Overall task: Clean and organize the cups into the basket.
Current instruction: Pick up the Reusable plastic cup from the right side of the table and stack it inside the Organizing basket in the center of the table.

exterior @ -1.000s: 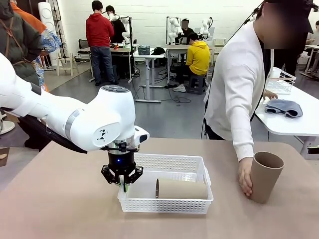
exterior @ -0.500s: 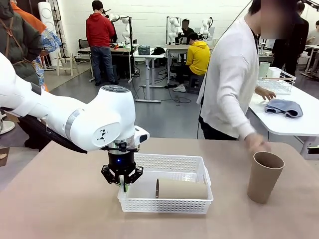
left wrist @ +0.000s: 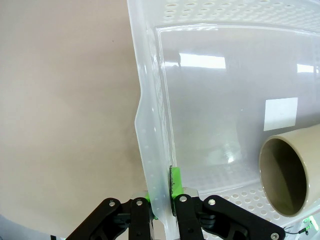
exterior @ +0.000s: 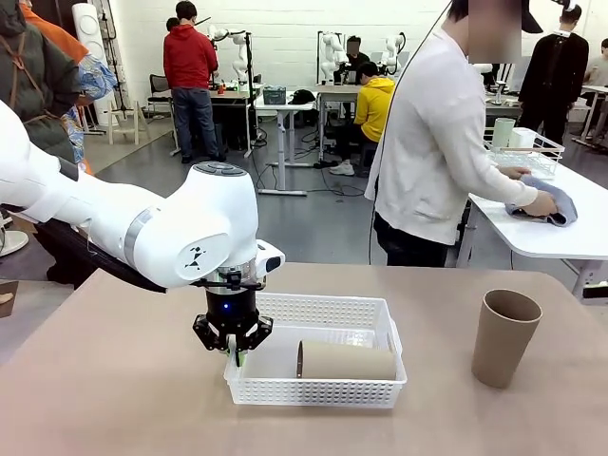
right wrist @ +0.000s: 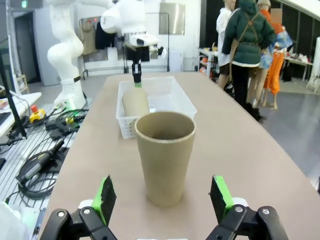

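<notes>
The tan surface (exterior: 104, 380) runs across the whole width of the front view. At its far side a person in a white top (exterior: 432, 142) stands turned toward a second, white surface (exterior: 570, 237) at the right, with one hand on a grey-blue cloth (exterior: 549, 204) that lies there.

The white left arm (exterior: 161, 233) comes in from the left and points down at the left end of the basket (exterior: 323, 389). The basket sits on the surface a little in front of the middle.

One tan-brown cup (exterior: 347, 361) lies on its side on the floor of the basket, along the near long wall. In the left wrist view its open mouth is turned toward the end wall that the arm holds. The other tan-brown cup (exterior: 503, 337) stands upright, mouth up, on the bare surface at the right, well apart from the basket.

The left end effector (exterior: 236, 353) is closed tightly on the basket's end wall, one finger inside and one outside. The right end effector (right wrist: 162, 197) is fully open and grips nothing. The upright cup stands just ahead of it, in line with the gap, and the green pads (right wrist: 106, 196) do not touch it.

A white light reflection shows on the basket floor, beside the lying cup.
</notes>
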Action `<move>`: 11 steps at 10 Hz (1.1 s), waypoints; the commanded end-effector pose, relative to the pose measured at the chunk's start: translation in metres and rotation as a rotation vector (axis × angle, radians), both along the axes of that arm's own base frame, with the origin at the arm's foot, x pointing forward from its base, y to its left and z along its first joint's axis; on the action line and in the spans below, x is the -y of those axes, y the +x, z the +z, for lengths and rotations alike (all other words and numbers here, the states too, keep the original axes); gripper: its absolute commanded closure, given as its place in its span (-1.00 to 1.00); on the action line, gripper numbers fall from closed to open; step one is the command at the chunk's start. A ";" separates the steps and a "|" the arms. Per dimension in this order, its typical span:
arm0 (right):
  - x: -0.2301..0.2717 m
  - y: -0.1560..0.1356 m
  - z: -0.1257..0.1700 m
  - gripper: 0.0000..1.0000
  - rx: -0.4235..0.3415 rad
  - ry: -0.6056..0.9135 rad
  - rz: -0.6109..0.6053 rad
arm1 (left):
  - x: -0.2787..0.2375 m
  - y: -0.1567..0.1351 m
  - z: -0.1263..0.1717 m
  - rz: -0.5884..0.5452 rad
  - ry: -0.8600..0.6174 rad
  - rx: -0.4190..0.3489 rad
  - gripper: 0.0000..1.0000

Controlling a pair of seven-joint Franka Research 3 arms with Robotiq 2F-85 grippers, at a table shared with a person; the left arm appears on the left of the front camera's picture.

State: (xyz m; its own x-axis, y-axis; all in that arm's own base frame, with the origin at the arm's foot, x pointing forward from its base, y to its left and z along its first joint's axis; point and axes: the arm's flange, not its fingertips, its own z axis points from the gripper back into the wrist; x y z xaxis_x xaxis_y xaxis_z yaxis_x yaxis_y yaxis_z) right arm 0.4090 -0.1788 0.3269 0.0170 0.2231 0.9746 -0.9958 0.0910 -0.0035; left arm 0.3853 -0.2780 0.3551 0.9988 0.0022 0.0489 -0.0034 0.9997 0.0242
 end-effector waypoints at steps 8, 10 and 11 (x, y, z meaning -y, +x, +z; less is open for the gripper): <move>-0.028 0.030 -0.080 -0.99 0.028 -0.057 0.157 | 0.002 -0.002 0.001 0.002 0.002 0.005 1.00; -0.047 0.033 -0.091 -0.99 -0.010 -0.084 0.190 | 0.002 -0.002 0.001 0.002 0.002 0.005 1.00; -0.059 0.036 -0.098 -0.99 -0.029 -0.092 0.211 | 0.002 -0.002 0.001 0.002 0.002 0.005 1.00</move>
